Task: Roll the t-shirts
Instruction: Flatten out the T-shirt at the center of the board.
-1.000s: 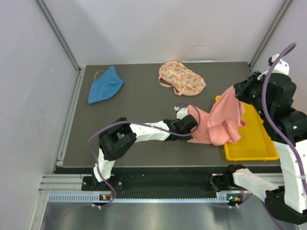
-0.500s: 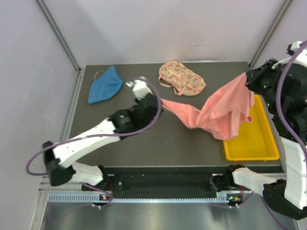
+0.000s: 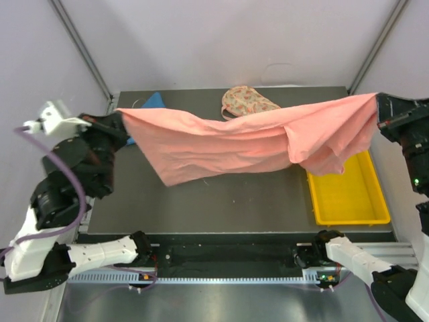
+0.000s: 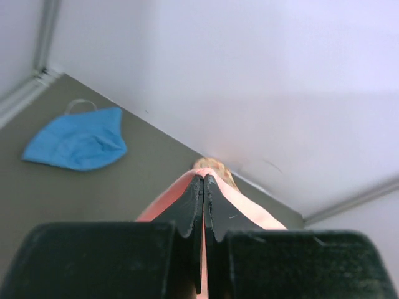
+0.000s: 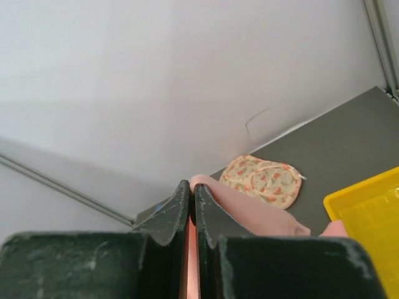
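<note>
Above a dark table (image 3: 234, 208), left gripper (image 3: 112, 125) and right gripper (image 3: 383, 113) clamp opposite ends, perhaps corners, of a limp, light, sagging pink shirt (image 3: 234, 142).

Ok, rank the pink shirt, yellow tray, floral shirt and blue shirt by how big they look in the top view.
1. pink shirt, stretched in the air, nearer the camera
2. yellow tray, far corner covered
3. floral shirt, partly hidden
4. blue shirt, only a corner shows, so its true size is unsure
</note>
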